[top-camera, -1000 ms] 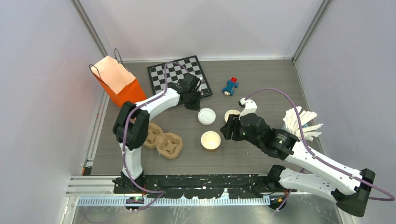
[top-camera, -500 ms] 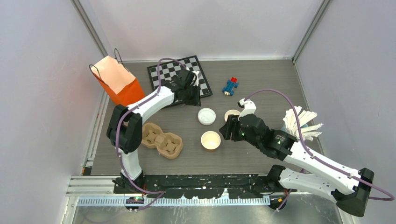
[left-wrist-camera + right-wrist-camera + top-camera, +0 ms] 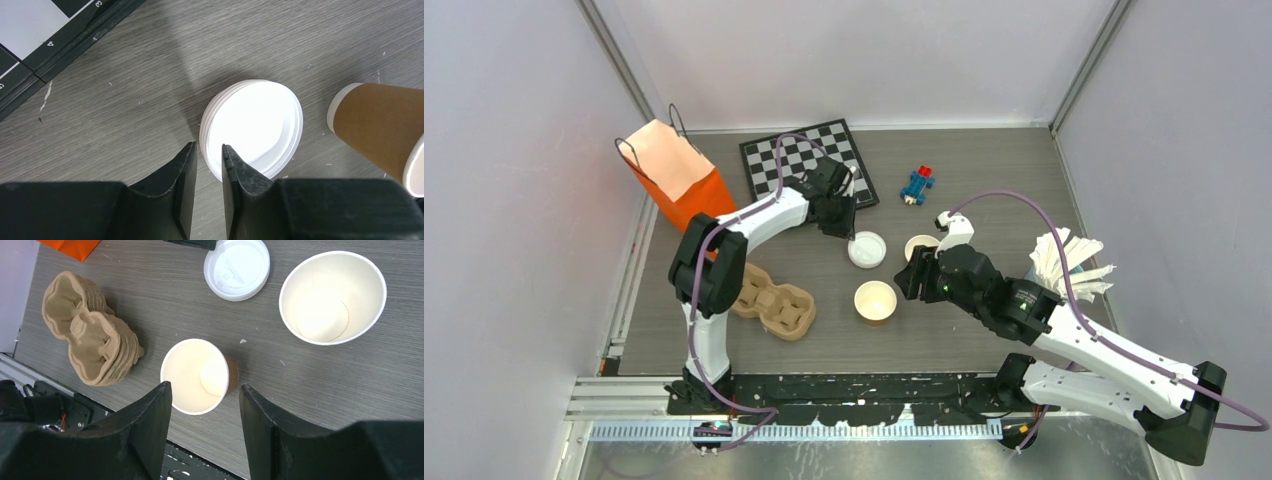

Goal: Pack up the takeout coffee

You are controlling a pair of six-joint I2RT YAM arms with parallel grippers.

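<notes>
Looking through the left wrist camera, I see the left gripper (image 3: 209, 147) with its jaws parted only a sliver at the rim of the white lids (image 3: 252, 127). Whether a pad touches that rim I can't tell. The far cup (image 3: 380, 125), brown-sided and probably the one beside the lids, is cut off at the frame edge. The right gripper (image 3: 205, 387) is spread wide and empty above the near cup (image 3: 195, 375), which stands open.

Bright even light, soft shadows, lid (image 3: 252, 125) overexposed, focus sharp
</notes>
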